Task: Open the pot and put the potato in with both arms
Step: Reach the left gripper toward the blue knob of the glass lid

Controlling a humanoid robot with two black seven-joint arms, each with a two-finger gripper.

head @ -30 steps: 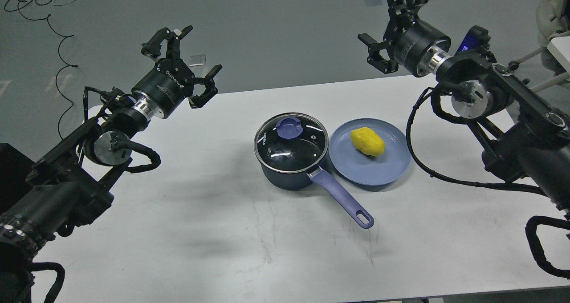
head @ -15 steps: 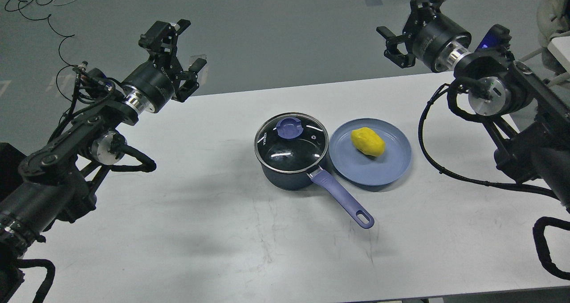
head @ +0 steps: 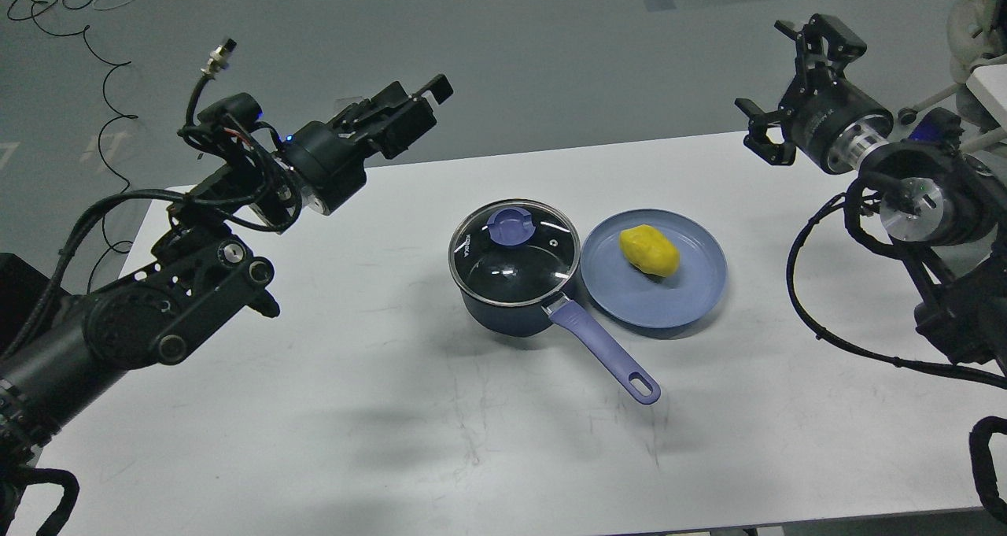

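The dark navy pot (head: 503, 318) stands mid-table with its glass lid (head: 515, 264) on; the lid's purple knob (head: 510, 227) is at its far side. Its purple handle (head: 604, 353) points toward the front right. The yellow potato (head: 649, 251) lies on a flat blue plate (head: 669, 304) just right of the pot. My left gripper (head: 421, 103) hovers above the table's back edge, up and left of the pot, seen side-on so its fingers overlap. My right gripper (head: 780, 79) is open and empty, raised at the back right, beyond the plate.
The white table (head: 378, 410) carries only the pot and the plate. Black cables (head: 94, 56) lie on the grey floor at the back left. A pale piece of furniture (head: 979, 72) stands at the right edge, behind my right arm.
My left arm has rotated and swung right, its gripper now pointing toward the back right. My right gripper has moved right and down. Pot, lid, plate and potato have not moved.
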